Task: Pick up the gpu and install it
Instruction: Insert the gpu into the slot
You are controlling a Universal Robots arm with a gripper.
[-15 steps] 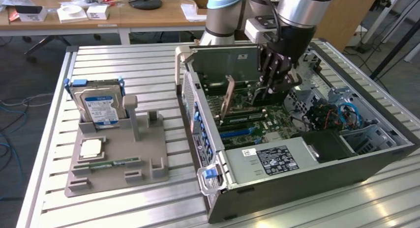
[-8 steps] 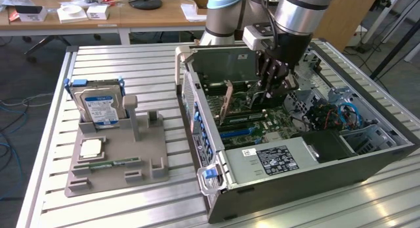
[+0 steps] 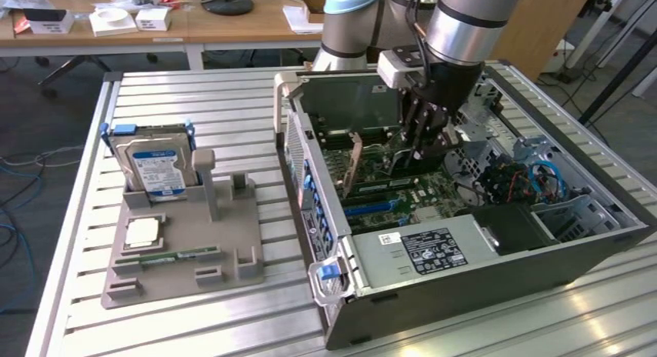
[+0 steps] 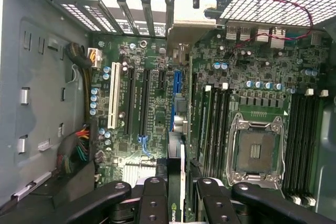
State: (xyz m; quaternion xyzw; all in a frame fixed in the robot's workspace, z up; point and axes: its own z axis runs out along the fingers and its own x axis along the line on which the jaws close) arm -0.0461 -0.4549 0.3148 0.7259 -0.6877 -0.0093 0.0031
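Note:
The gpu [image 4: 176, 179] is a thin dark card seen edge-on, standing upright above the expansion slots [image 4: 137, 103] of the motherboard inside the open computer case [image 3: 308, 165]. My gripper [image 4: 182, 203] is shut on it, one black finger [image 4: 152, 203] on each side of the card. The card's bracket end points toward the case's rear slot openings. In the exterior view my gripper [image 3: 423, 145] reaches straight down into the case, and the gpu [image 3: 358, 161] juts from it toward the view's left. Whether the card's lower edge touches a slot is hidden.
A grey parts holder [image 3: 185, 241] sits at the exterior view's left with a hard drive [image 3: 154, 168], a processor chip [image 3: 141, 232] and a green memory stick [image 3: 169, 257]. Inside the case lie the power supply [image 3: 431, 249], bundled cables [image 3: 534, 180] and an empty processor socket [image 4: 257, 150].

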